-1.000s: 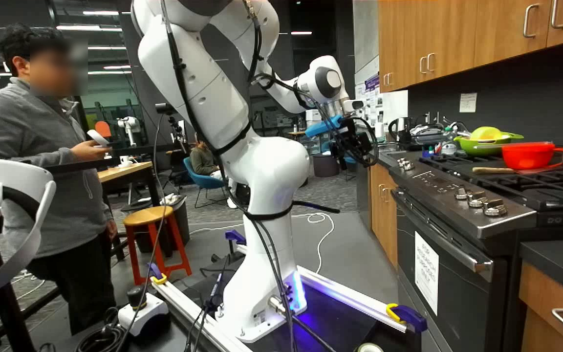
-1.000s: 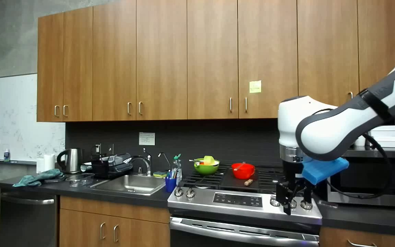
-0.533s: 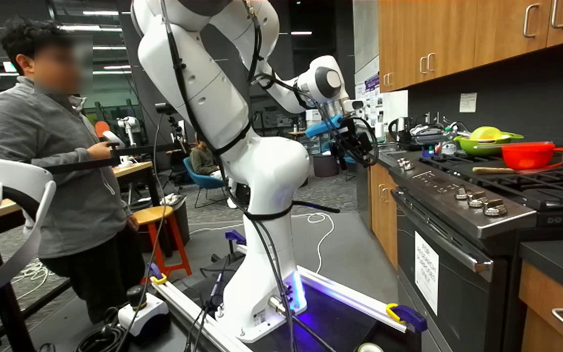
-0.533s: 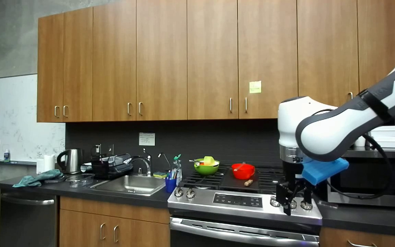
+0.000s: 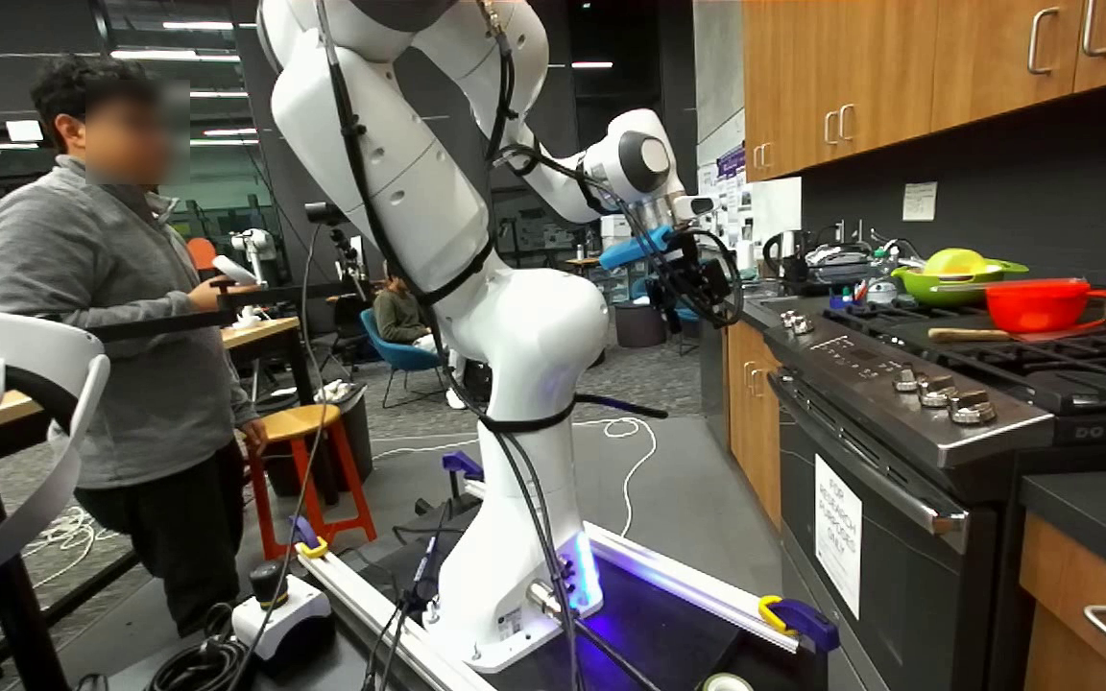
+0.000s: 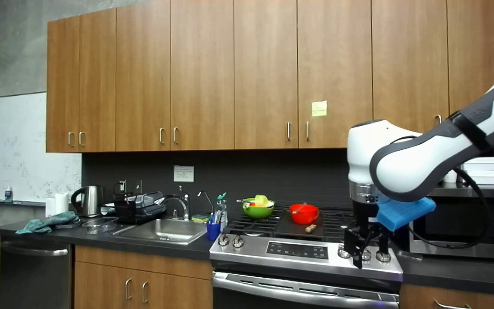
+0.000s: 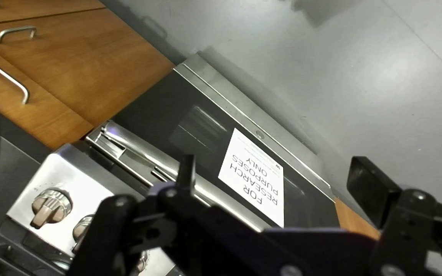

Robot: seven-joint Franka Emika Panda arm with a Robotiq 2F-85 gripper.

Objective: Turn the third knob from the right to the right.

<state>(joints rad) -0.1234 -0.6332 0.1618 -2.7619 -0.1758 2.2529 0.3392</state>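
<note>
The stove's front panel [image 6: 255,253] carries two knobs on the left and three on the right. The third knob from the right [image 6: 344,251] shows just left of my gripper in an exterior view; it also shows in an exterior view [image 5: 905,379]. In the wrist view it is mostly hidden behind the gripper [image 7: 143,260]. The middle knob [image 6: 366,255] of the right group is partly hidden by a finger; the rightmost knob [image 6: 383,256] shows. My gripper [image 7: 280,181] is wide open and empty. It hangs in front of the stove, apart from the knobs.
The oven handle [image 5: 879,470] runs along the stove front below the knobs. A red pot [image 6: 304,213] and a green bowl [image 6: 258,208] stand on the burners. A microwave [image 6: 453,227] is at the right. A person [image 5: 111,317] stands behind the robot.
The arm and gripper have hardly moved, and the knobs look the same. The person has moved to the right in an exterior view.
</note>
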